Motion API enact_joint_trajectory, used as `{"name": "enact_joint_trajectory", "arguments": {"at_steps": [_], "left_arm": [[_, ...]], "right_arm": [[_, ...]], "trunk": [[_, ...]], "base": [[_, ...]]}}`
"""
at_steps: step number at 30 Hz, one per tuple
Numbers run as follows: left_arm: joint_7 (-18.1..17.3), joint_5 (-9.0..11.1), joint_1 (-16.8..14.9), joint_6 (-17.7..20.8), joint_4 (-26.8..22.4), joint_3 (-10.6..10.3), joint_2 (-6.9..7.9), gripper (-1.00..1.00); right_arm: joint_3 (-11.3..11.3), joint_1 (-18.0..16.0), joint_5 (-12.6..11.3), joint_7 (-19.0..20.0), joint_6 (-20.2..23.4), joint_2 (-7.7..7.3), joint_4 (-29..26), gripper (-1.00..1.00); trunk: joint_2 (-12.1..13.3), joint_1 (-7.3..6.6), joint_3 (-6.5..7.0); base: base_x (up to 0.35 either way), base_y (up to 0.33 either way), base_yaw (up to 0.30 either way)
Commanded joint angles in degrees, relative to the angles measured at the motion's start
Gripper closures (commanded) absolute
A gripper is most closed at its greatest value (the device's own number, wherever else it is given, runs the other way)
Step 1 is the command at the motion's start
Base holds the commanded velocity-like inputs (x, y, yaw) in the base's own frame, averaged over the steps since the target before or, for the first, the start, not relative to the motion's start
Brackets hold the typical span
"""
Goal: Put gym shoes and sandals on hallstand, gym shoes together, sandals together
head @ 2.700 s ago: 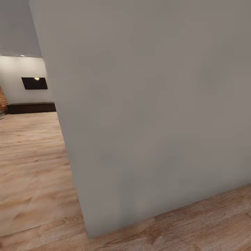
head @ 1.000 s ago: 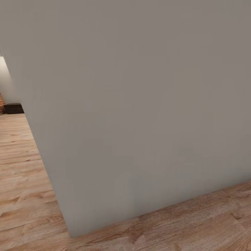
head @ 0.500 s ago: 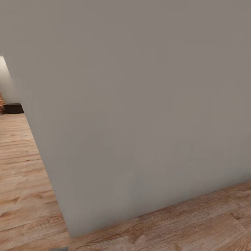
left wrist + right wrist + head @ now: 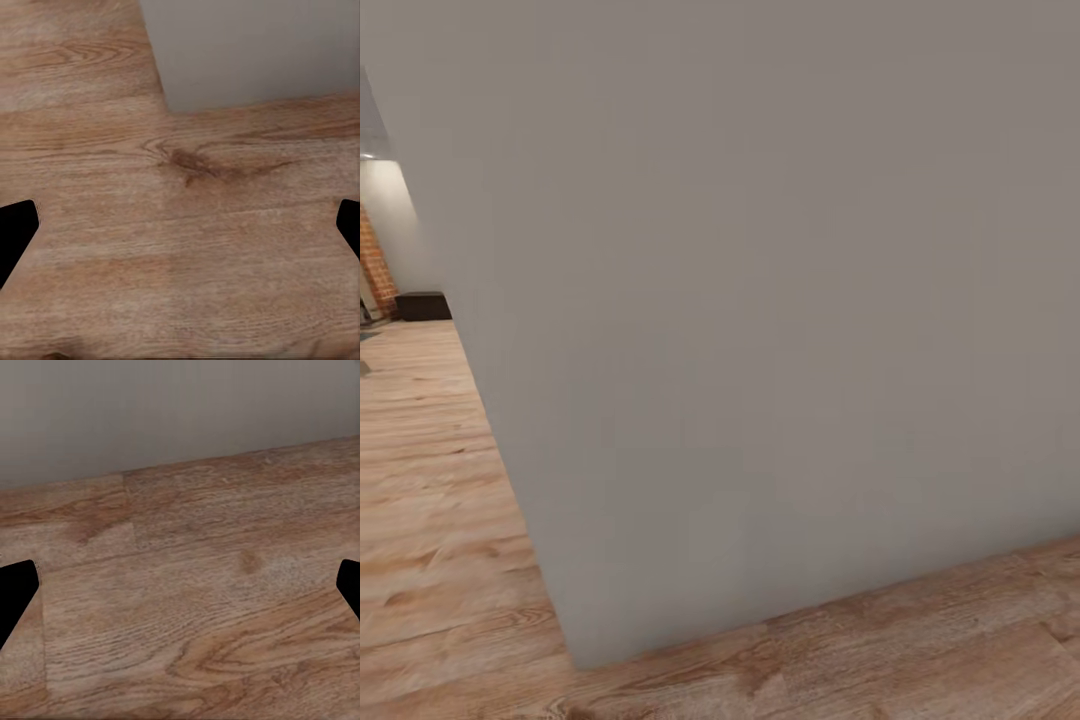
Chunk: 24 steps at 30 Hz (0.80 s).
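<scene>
The corridor floor (image 4: 440, 500), light wood-grain planks, runs along the left and foot of the head view. One plain grey wall (image 4: 780, 300) stands close in front, its corner meeting the floor near the lower left. Far back on the left are one low dark cabinet (image 4: 422, 305) and a strip of brick wall (image 4: 374, 262). The left claw (image 4: 180, 225) and right claw (image 4: 180, 585) each hang over bare planks, fingers spread wide apart, holding nothing.
</scene>
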Motion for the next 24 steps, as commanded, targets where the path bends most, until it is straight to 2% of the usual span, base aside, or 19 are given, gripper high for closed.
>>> {"name": "enact_joint_trajectory", "arguments": {"at_steps": [1, 9, 18, 24], "left_arm": [[0.0, 0.23, -0.06, -0.19, 0.07, 0.06, -0.02, -1.0], [0.04, 0.23, -0.1, -0.25, 0.09, 0.09, -0.06, -1.0], [0.06, 0.35, -0.18, -0.28, 0.02, 0.07, -0.06, -1.0], [0.09, 0.4, -0.19, -0.28, 0.01, 0.06, -0.12, -1.0]], "right_arm": [[0.02, -0.02, 0.02, -0.16, -0.15, 0.0, 0.05, -1.0], [-0.12, -0.02, 0.01, -0.17, -0.14, 0.01, 0.17, -1.0], [-0.14, -0.02, 0.01, -0.18, -0.13, 0.01, 0.28, -1.0], [-0.14, -0.02, 0.01, -0.18, -0.13, 0.01, 0.28, -1.0]], "trunk": [[-0.03, 0.0, -0.12], [-0.03, 0.0, -0.58], [-0.03, 0.0, -1.12], [-0.03, 0.0, -1.49]], "base": [[0.0, 0.0, 0.186], [-0.109, -0.064, 0.191], [-0.273, -0.152, 0.194], [-0.311, -0.065, 0.194]]}}
